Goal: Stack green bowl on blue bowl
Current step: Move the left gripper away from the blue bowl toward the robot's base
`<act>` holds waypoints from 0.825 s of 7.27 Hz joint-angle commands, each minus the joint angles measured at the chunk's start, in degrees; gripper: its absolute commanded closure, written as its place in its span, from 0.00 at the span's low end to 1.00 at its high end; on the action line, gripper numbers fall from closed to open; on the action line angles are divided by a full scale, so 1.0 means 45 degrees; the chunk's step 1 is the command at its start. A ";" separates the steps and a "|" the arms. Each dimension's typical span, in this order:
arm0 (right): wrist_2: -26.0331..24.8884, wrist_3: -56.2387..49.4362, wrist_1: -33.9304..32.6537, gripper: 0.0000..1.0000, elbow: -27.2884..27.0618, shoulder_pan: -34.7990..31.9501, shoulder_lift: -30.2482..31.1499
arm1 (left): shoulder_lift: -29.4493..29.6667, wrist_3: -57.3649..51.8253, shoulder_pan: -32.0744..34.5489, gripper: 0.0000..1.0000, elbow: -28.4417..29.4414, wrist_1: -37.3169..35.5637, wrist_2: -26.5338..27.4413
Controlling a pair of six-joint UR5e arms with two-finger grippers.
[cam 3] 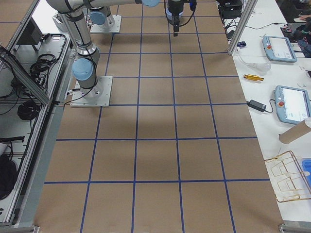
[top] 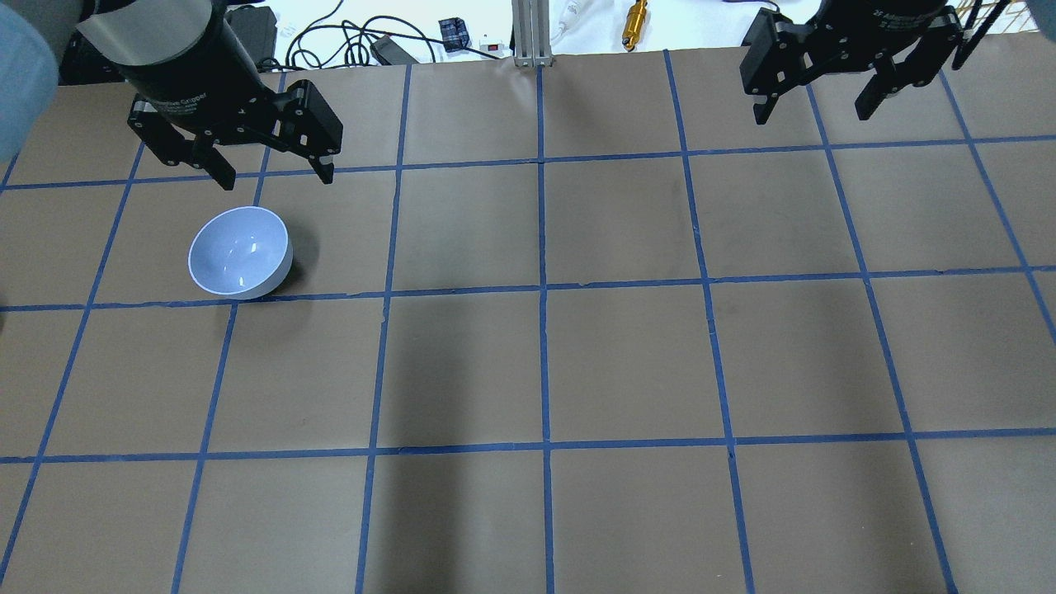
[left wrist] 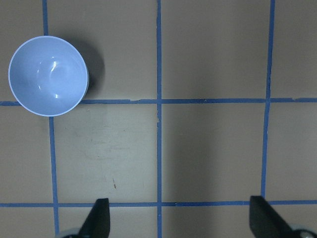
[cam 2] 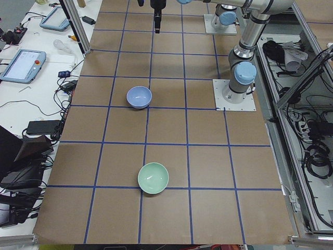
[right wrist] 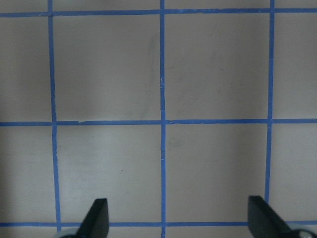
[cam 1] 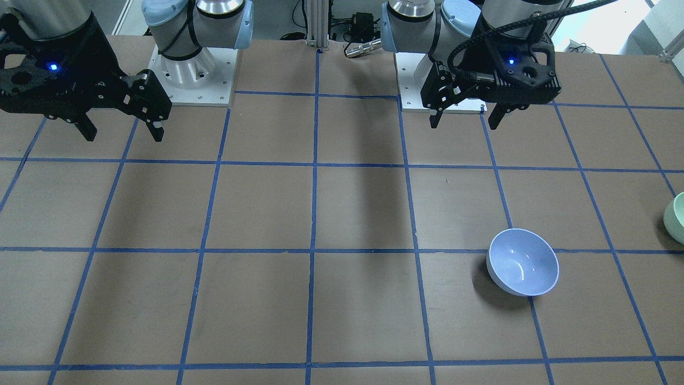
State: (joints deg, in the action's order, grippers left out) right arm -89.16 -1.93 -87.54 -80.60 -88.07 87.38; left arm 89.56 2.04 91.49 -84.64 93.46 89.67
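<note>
Front view: both arms hang high near the robot's base. The left end effector (cam 1: pixel 464 120) and right end effector (cam 1: pixel 124 133) each have their jaws spread wide and hold nothing. The blue bowl (cam 1: pixel 522 262) sits on the table (cam 1: pixel 267 214) on the left arm's side. The green bowl (cam 1: pixel 676 216) is only a sliver at the frame edge, well apart from both arms.

Overhead: only the blue bowl shows, just in front of the left end effector. The green one is out of frame, so I'd say there's a real chance of misjudging the reach.

Left side view: both bowls are upright with their mouths facing up. The green one is near the table's left end, well apart from the blue. They're round, so there's no long axis to line up with.

Right side view: no bowls visible.

Left wrist cam: the fingers are wide apart, with the blue bowl off toward one corner. Right wrist cam: just bare grid.

My worries:
- A rim pinch on that glossy wall could slip or tip the bowl.
- An off-centre drop could knock the blue bowl aside.
</note>
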 commanded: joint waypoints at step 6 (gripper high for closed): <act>-0.0011 0.0000 0.0000 0.00 0.0000 0.0000 -0.0004 | -0.0290 -0.2222 -0.0504 0.00 -0.0038 0.0750 0.0111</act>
State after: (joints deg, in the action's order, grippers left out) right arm -89.21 -1.94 -87.54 -80.59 -88.07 87.37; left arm 88.99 -3.41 90.65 -84.75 94.71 89.96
